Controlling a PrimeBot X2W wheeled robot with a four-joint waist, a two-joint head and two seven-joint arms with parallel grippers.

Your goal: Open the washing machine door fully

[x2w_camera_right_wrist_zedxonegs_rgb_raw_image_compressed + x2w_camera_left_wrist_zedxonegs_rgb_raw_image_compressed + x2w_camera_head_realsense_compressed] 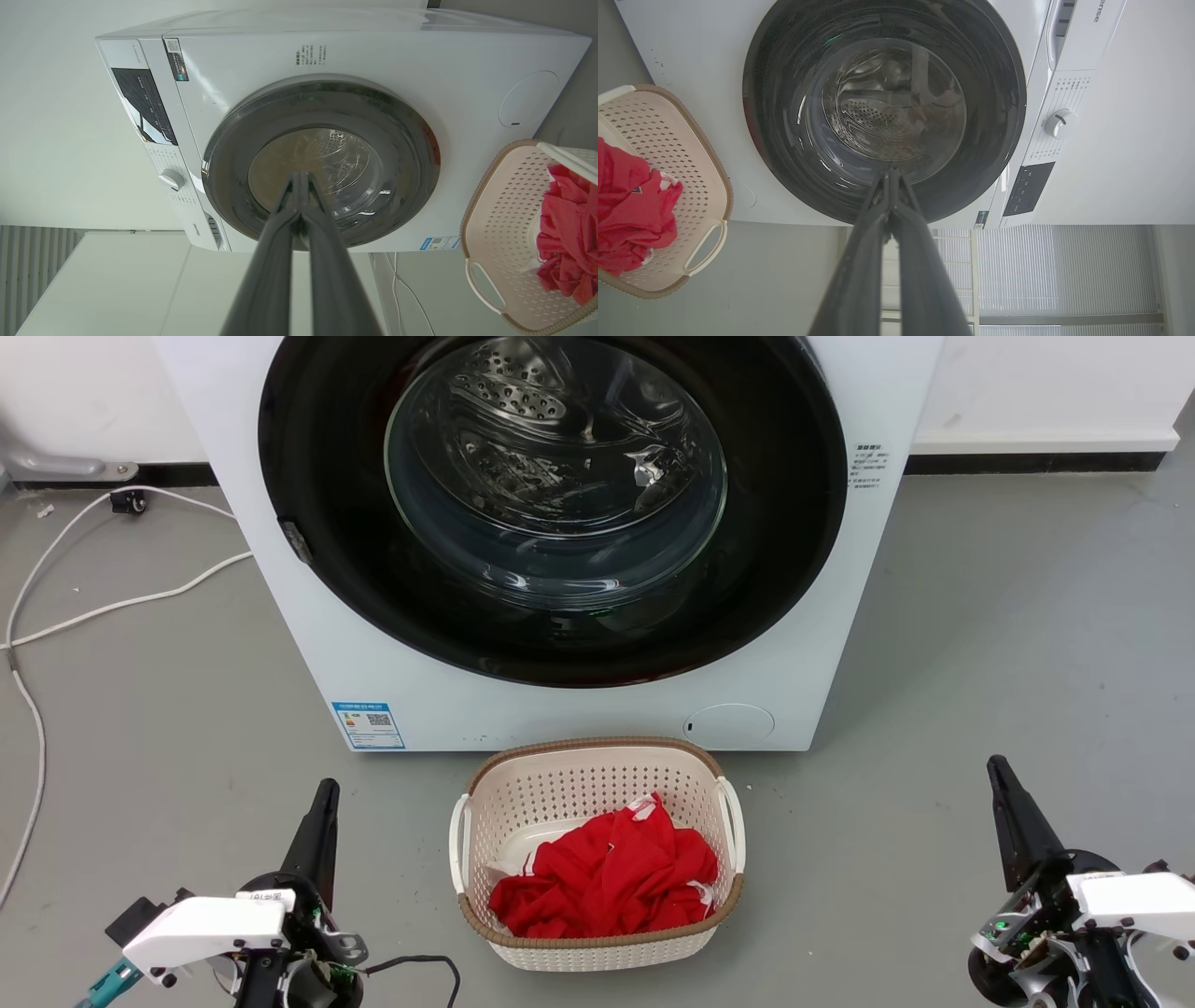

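The washing machine door is a large round glossy black ring with a bulging clear glass window; it lies shut flat against the white machine. The steel drum shows through the glass. The door also faces me in the left wrist view and the right wrist view. My left gripper rests low at the lower left, shut and holding nothing, well short of the machine. My right gripper sits at the lower right, also shut and empty. Their fingertips are pressed together.
A cream laundry basket with red cloth inside stands on the grey floor right before the machine, between my two grippers. White cables trail over the floor at the left. A wall runs behind the machine.
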